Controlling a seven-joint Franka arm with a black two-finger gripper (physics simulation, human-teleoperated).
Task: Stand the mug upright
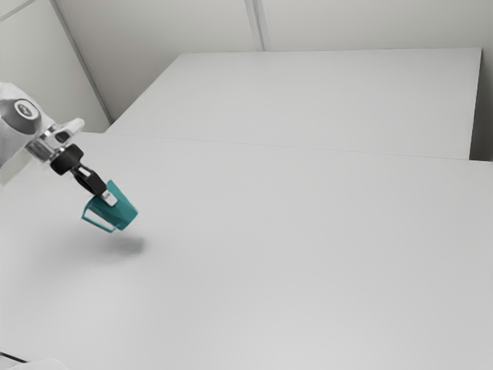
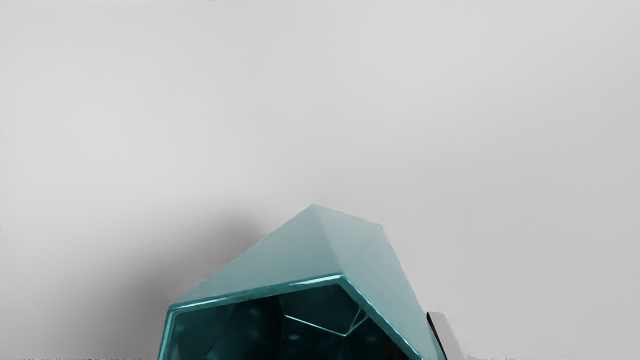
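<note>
1. No text, label, brand, number or sign could be read in either view.

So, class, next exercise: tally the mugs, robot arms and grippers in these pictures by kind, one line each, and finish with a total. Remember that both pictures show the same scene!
Mug: 1, teal, tilted and held off the table
Robot arm: 1
Gripper: 1, black, at the arm's end
Total: 3
</note>
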